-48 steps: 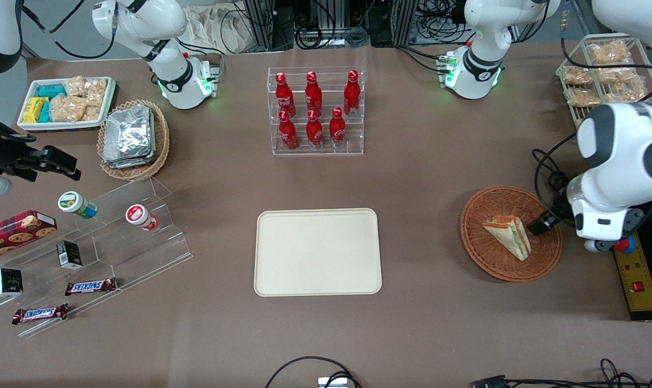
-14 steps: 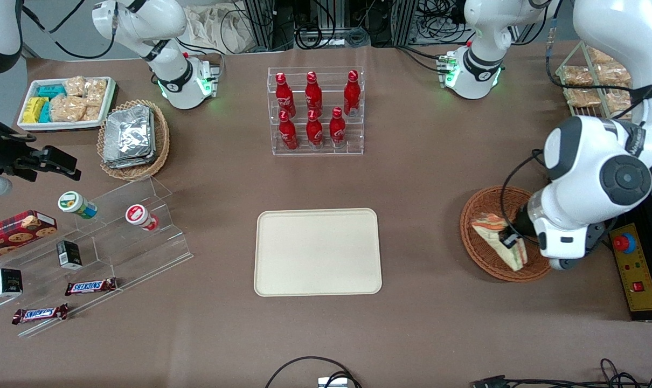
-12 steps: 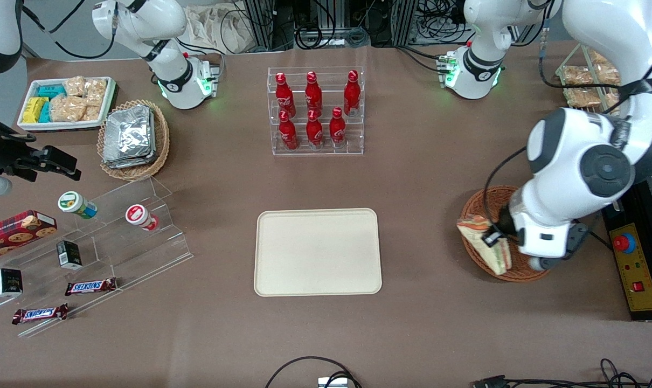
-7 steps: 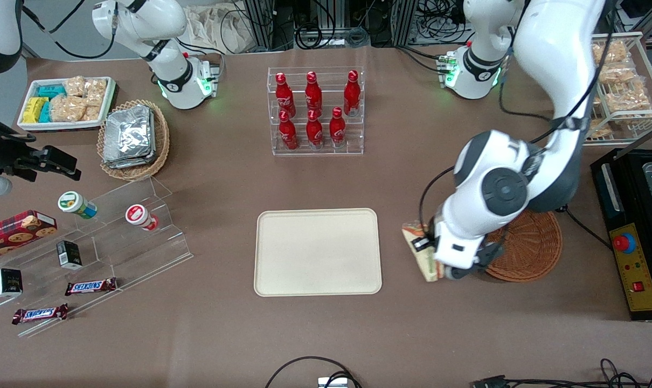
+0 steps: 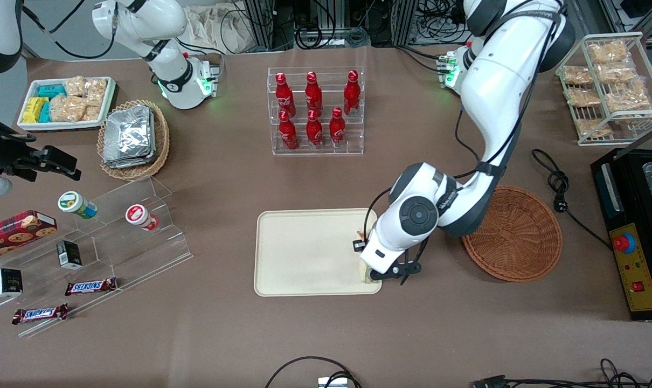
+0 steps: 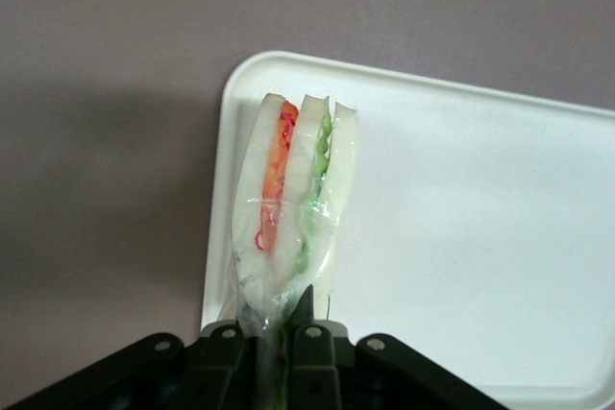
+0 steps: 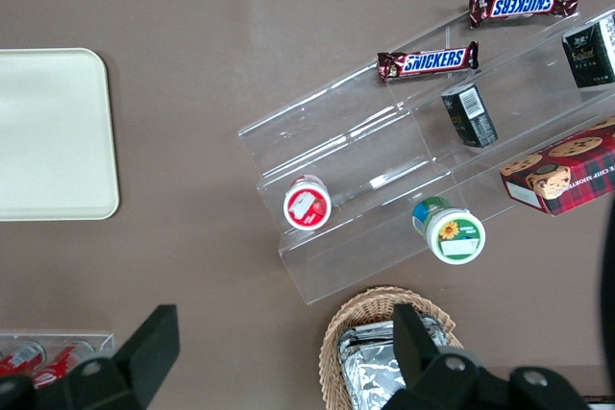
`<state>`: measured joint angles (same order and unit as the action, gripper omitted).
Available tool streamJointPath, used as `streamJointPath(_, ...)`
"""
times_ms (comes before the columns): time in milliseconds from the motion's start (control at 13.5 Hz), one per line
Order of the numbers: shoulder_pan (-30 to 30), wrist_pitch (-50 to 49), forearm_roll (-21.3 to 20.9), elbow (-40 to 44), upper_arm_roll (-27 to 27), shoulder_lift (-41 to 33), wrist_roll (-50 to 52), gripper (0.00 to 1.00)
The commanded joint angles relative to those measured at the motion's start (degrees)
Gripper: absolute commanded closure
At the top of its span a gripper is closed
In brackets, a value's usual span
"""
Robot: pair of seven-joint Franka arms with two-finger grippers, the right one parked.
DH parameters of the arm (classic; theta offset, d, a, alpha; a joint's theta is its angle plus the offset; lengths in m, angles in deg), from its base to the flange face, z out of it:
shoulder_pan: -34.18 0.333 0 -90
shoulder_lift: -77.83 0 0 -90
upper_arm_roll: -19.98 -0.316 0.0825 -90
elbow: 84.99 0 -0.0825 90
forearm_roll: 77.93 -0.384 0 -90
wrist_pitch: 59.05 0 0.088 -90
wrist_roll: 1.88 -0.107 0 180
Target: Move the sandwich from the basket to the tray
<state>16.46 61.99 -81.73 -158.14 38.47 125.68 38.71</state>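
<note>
My left gripper [image 5: 365,258] is shut on the wrapped sandwich [image 6: 293,208] and holds it over the edge of the cream tray [image 5: 304,253] that lies toward the working arm's end. In the front view the wrist hides most of the sandwich [image 5: 367,276]. The left wrist view shows its pale bread with orange and green filling hanging from the fingers [image 6: 312,357] over the tray's corner [image 6: 480,218]. The reddish-brown basket [image 5: 512,233] stands empty beside the tray, toward the working arm's end.
A clear rack of red bottles [image 5: 315,110] stands farther from the camera than the tray. A clear stepped shelf with snacks [image 5: 89,253] lies toward the parked arm's end. A wire rack of packets [image 5: 611,86] and a black box [image 5: 636,242] stand at the working arm's end.
My gripper has lifted the sandwich out of the basket and carried it sideways to the tray's edge. The basket is now empty.
</note>
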Motion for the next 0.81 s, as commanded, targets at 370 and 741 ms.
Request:
streamJointPath(370,-1.79,0.6,-0.51,0.47,-0.39,2.17,-2.01,0.0)
streamJointPath(741,0.31,-1.6,0.46,-5.75,-0.47,-8.61,2.55,0.0)
